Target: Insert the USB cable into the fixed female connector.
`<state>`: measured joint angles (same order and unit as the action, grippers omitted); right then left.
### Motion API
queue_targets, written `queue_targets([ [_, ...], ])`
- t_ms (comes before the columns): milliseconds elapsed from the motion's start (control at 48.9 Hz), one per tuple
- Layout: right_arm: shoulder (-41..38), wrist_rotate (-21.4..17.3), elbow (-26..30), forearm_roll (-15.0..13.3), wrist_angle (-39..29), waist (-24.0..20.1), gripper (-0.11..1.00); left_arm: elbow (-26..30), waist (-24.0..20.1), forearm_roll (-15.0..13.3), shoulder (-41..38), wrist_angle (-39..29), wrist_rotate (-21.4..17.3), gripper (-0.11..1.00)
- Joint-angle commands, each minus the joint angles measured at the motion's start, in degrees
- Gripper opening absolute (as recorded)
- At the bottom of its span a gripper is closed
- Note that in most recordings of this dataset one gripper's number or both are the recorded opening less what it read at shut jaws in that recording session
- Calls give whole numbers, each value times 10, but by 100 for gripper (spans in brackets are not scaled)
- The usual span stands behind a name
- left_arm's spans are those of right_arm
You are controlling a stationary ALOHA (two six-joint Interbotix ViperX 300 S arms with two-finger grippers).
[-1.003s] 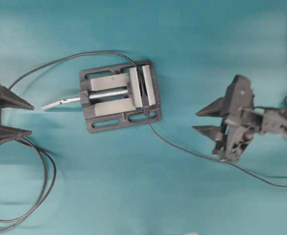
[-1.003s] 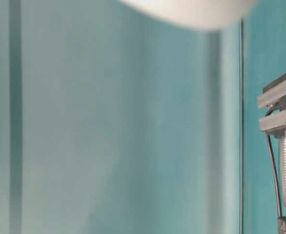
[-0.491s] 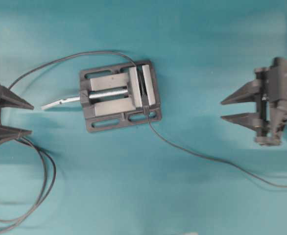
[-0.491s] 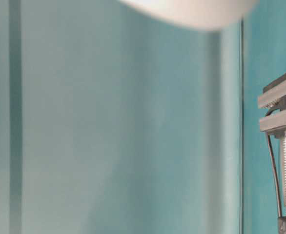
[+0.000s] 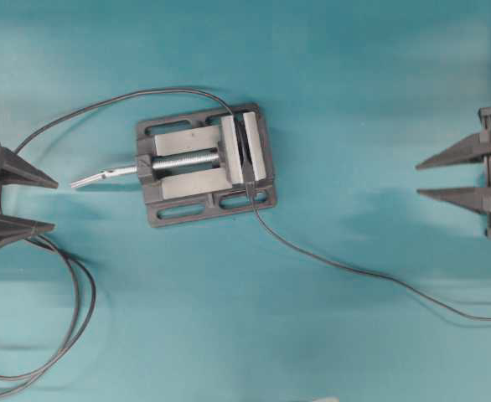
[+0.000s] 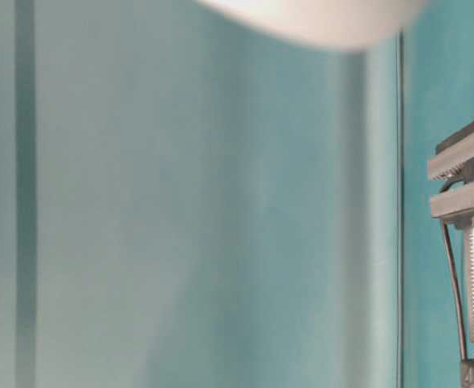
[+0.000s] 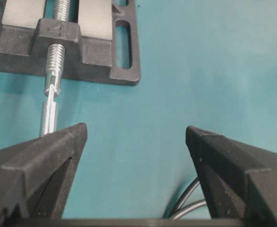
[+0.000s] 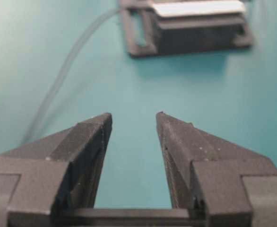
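Observation:
The grey vise [image 5: 204, 163] sits left of centre, and the fixed female connector [image 5: 243, 157] is a dark sliver clamped between its jaws. The USB cable [image 5: 354, 270] lies as a single thin strand from the right edge up to the vise's near side, where its end meets the jaw gap; I cannot tell how deep the plug sits. My left gripper [image 5: 55, 203] is open and empty, left of the screw rod [image 7: 51, 106]. My right gripper [image 5: 418, 180] is open and empty at the right edge, well away from the cable [image 8: 67, 66]. Both wrist views show the vise [image 7: 63, 38] [image 8: 186, 23] ahead.
A longer dark cable [image 5: 103, 102] arcs from the vise's far side to the left and falls into doubled loops [image 5: 78, 318] below my left gripper; the loops [image 7: 190, 205] show by its right finger. At table level the vise [image 6: 467, 178] stands at the right edge.
My right gripper has drawn back from over the cable to the right edge and turned level, jaws still apart. The cable, the vise and my left gripper have not moved.

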<state>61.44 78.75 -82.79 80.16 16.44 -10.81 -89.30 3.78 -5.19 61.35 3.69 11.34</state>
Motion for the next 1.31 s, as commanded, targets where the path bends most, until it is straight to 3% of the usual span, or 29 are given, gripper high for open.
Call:
queue_targets([
  [0,-2,1,0,-11,14,1,47,7,1,2,-3,3,5,100],
  [266,-2,-3,-3,-25,-39,1,47,6,1,2,-3,3,5,100],
  [512,-2,-4,-2,-31,-4,1,47,6,1,2,-3,3,6,100],
  [819,-2,-7,-3,-31,-8,1,47,7,1,2,-3,3,5,100],
  [1290,-2,-1,-10,-31,-106,1,47,6,1,2,-4,3,5,100],
])
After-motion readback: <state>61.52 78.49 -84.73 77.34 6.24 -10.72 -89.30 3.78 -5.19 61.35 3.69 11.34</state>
